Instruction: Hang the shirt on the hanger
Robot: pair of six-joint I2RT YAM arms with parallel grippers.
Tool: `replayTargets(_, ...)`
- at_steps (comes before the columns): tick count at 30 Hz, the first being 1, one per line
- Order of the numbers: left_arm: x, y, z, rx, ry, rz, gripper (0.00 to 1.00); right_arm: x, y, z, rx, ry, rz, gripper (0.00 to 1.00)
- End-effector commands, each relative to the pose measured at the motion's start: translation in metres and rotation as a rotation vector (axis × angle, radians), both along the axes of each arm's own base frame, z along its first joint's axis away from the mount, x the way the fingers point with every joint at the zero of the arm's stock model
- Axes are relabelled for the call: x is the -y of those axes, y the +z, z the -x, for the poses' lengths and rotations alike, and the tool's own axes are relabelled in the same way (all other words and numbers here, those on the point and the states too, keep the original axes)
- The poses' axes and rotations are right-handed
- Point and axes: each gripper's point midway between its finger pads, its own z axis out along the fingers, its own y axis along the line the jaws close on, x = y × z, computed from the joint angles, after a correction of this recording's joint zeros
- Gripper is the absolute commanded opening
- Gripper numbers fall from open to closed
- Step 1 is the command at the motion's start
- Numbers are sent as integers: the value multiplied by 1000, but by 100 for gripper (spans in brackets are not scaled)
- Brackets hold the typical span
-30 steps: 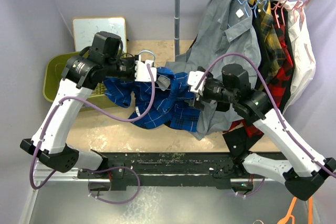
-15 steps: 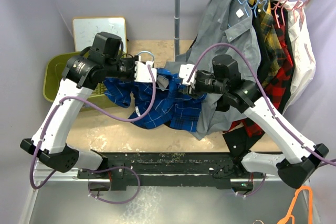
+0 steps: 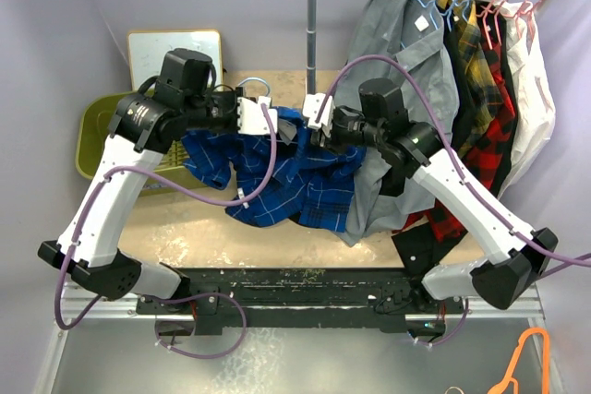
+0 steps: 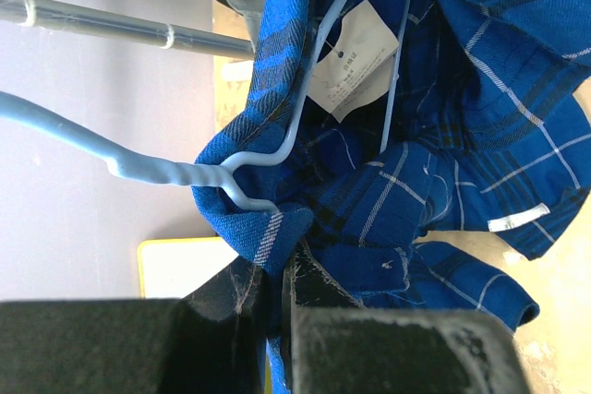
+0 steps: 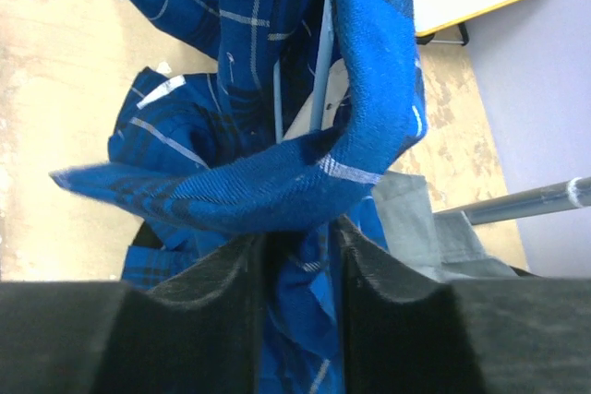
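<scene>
My left claw (image 4: 282, 272) is closed on a fold of the shirt (image 4: 443, 182) at the collar, just under the twisted neck of the hanger (image 4: 166, 173). My right claw (image 5: 300, 246) is still closing on the shirt, on a thick band of cloth at the other side of the neck opening. I judge that I will hold these 2 sides apart so that the collar is open and the wire can sit inside the shoulders.

The shirt hangs between my 2 claws, and the rest falls in loose folds toward the table (image 3: 185, 219). The hanger is thin, smooth, light-blue wire. 1 arm of it passes inside the collar beside the white label (image 4: 355, 62), and the hook sticks out free. The cloth is soft and woven, royal blue with thin white lines. It folds easily, so I think it may slide off the wire.
</scene>
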Motion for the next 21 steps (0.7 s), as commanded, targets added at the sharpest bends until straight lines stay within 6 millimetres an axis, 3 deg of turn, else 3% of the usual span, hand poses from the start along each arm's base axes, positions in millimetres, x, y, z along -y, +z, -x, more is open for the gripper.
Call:
replayTargets(1, 7, 38, -7, 91, 10, 92, 0, -11, 30, -3, 25, 27, -79, 23)
replayTargets(3, 9, 39, -7, 85, 6, 104, 0, -15, 34, -5, 21, 32, -100, 6)
replayTargets(5, 10, 40, -7, 81, 3, 111, 0, -20, 41, -7, 19, 37, -134, 0)
replayTargets(10, 14, 38, -10, 73, -5, 114, 0, -30, 60, -8, 18, 45, -218, 2)
replayTargets(21, 18, 36, -15, 62, -6, 121, 0, -44, 68, -8, -71, 72, -275, 9)
